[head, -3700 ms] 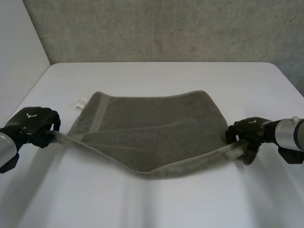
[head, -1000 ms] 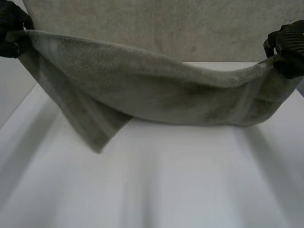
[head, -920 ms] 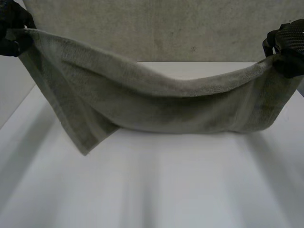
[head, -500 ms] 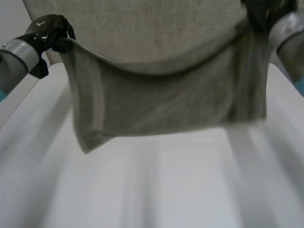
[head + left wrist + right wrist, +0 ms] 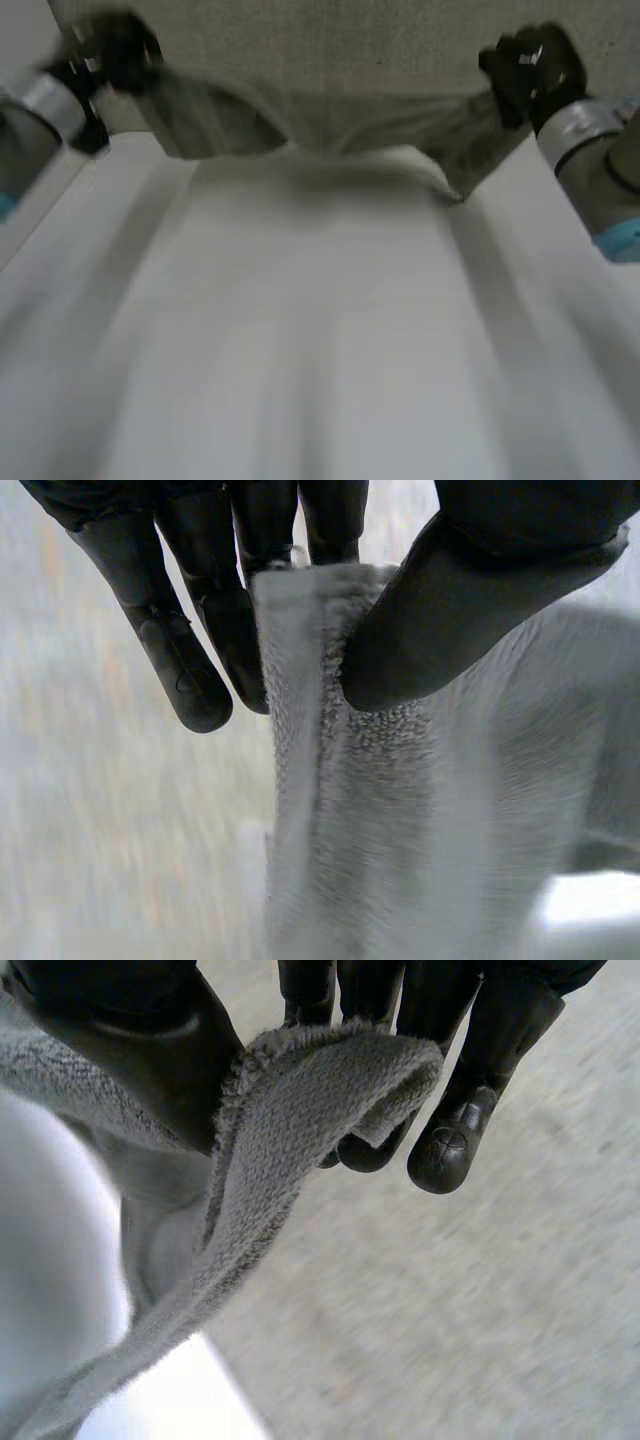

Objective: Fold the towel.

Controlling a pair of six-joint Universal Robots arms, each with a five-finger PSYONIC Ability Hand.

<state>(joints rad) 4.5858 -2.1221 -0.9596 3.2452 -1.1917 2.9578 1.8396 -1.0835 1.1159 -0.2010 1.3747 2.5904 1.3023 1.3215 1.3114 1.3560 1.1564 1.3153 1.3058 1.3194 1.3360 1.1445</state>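
Observation:
The grey towel (image 5: 330, 135) is stretched between my two hands over the far part of the white table (image 5: 320, 330), sagging in the middle. My left hand (image 5: 115, 50) holds its left corner up at the far left. In the left wrist view the thumb (image 5: 450, 600) pinches the towel (image 5: 400, 810) against the fingers (image 5: 190, 630). My right hand (image 5: 530, 70) holds the right corner at the far right. In the right wrist view the towel's edge (image 5: 300, 1130) is clamped between thumb (image 5: 140, 1050) and fingers (image 5: 450, 1110), folded over at the corner.
A grey wall (image 5: 330, 40) rises behind the table's far edge. A pale wall (image 5: 20, 20) stands at the left. The near and middle table surface lies bare in front of the towel.
Both hands have carried the towel away from me toward the table's far edge and raised it. The hanging cloth, which draped low before, now hangs far back in the air.

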